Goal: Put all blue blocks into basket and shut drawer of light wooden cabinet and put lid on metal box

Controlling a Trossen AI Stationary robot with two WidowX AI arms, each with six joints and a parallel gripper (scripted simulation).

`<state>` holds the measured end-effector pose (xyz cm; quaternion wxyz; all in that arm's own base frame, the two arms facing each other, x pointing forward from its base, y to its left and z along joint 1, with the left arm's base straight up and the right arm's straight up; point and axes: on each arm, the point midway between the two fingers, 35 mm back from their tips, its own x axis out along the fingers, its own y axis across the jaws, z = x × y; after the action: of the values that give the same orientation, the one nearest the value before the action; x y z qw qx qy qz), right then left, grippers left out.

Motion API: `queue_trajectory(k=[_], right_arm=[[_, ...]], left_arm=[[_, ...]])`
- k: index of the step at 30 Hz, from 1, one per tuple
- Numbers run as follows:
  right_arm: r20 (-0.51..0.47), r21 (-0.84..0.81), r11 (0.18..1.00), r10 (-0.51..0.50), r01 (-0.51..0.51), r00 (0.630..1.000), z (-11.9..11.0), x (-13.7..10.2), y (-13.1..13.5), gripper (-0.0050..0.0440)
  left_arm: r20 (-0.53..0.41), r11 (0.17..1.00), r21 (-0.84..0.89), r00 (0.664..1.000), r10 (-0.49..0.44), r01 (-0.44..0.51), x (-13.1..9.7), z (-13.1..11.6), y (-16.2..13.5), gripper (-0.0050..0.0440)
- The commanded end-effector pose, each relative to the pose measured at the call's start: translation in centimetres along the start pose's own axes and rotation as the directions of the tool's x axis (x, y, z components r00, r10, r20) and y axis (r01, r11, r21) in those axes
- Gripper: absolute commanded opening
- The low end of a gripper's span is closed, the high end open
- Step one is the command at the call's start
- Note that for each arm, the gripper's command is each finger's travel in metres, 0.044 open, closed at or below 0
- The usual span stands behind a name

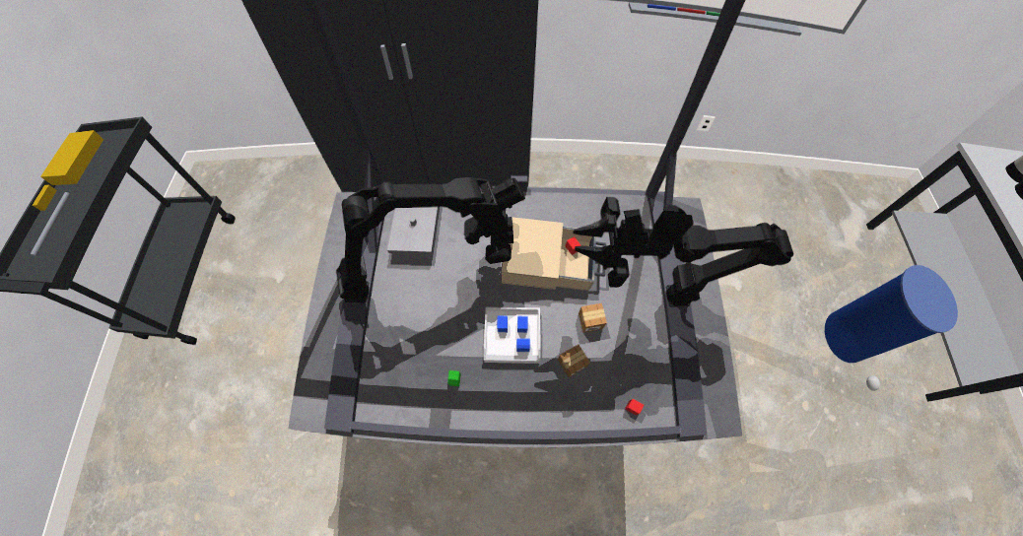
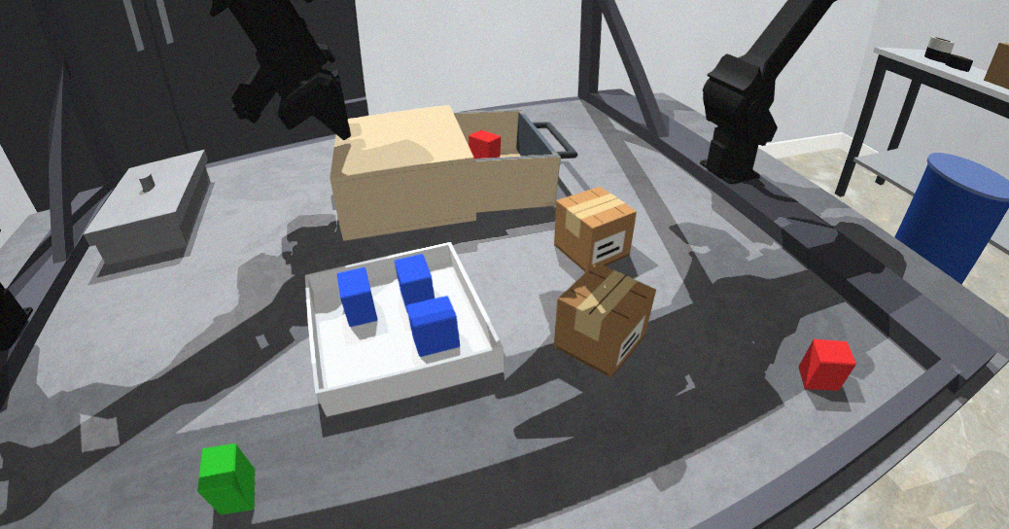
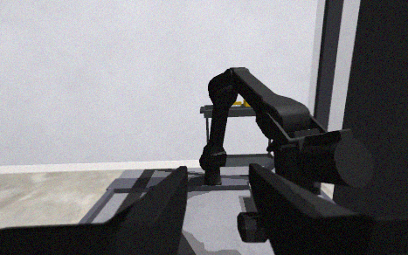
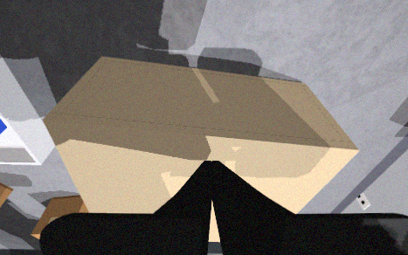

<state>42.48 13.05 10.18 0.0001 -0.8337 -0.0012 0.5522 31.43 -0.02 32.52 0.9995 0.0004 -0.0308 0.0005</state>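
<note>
Three blue blocks point(image 1: 502, 323) point(image 2: 358, 297) lie in the white basket point(image 1: 501, 361) point(image 2: 416, 384), none over its rim. The light wooden cabinet point(image 1: 536, 239) point(image 2: 405, 200) point(image 4: 152, 100) has its drawer point(image 2: 522, 183) pulled out, with a red block point(image 1: 573, 245) point(image 2: 484, 144) inside; part of its inside is hidden. The metal box point(image 1: 411, 255) point(image 2: 152, 239) has its lid point(image 1: 407, 224) point(image 2: 152, 191) on. My left gripper point(image 1: 577, 240) is open and empty, high above the drawer. My right gripper point(image 2: 344, 133) point(image 4: 210, 168) is shut, at the cabinet's closed end near its top; contact is unclear.
Two cardboard boxes point(image 1: 592, 316) point(image 1: 574, 361) stand right of the basket in the top view. A green block point(image 1: 453, 377) point(image 2: 226, 477) lies in front of the basket. Another red block point(image 1: 634, 407) point(image 2: 826, 365) lies near the front right. Frame posts and rails border the table.
</note>
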Motion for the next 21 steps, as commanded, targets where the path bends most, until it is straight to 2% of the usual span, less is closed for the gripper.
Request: queue_trajectory(k=[1, 4, 6, 8, 21], right_arm=[[0.012, -0.004, 1.0, 0.0, 0.0, 1.0, 0.4, 0.7, 0.0, -0.005], [0.033, -0.007, 1.0, 0.005, -0.005, 0.999, 1.4, 2.4, 0.1, -0.005], [0.042, -0.008, 1.0, 0.007, -0.007, 0.999, 1.0, 1.7, 0.0, -0.005], [0.056, -0.01, 1.0, 0.012, -0.011, 0.998, 1.6, 2.6, 0.1, -0.005], [0.128, -0.021, 0.999, 0.031, -0.028, 0.991, 3.6, 4.4, 0.5, -0.005]], left_arm=[[0.037, 1.0, 0.002, 0.999, 0.002, -0.002, -0.2, 1.5, 0.0, 0.0175], [0.037, 1.0, 0.002, 0.999, 0.002, -0.002, -0.2, 1.5, 0.0, 0.0175], [0.037, 1.0, 0.002, 0.999, 0.002, -0.002, -0.2, 1.5, 0.0, 0.0175], [0.037, 1.0, 0.002, 0.999, 0.002, -0.002, -0.2, 1.5, 0.0, 0.0175], [0.037, 1.0, 0.002, 0.999, 0.002, -0.002, -0.2, 1.5, 0.0, 0.0175]])
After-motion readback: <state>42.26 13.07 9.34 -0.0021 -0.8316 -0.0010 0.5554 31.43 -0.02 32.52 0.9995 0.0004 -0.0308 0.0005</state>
